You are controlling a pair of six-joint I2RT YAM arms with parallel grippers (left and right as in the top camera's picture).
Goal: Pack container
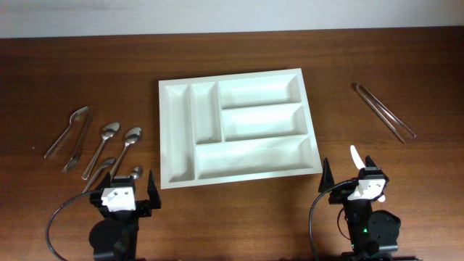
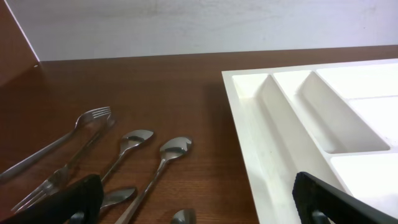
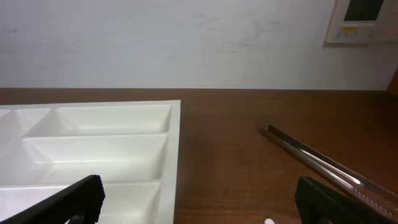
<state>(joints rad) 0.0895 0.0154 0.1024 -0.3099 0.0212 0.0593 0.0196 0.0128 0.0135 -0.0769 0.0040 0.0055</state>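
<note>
The container (image 1: 165,138) is a white cutlery tray in the middle of the table, and all its compartments are empty. It also shows in the left wrist view (image 2: 249,124) and the right wrist view (image 3: 175,134). My left gripper (image 1: 122,188) is open and empty at the table's front, just off the tray's front left corner; its jaws (image 2: 199,211) straddle the spoon bowls. My right gripper (image 1: 349,174) is open and empty off the tray's front right corner; its jaws (image 3: 205,208) are over a small white piece.
Several metal spoons (image 1: 109,138) (image 2: 165,158) and two forks (image 1: 69,138) (image 2: 93,117) lie left of the tray. Long metal tongs (image 1: 384,110) (image 3: 317,163) lie at the right. A small white piece (image 1: 357,155) lies by the right gripper.
</note>
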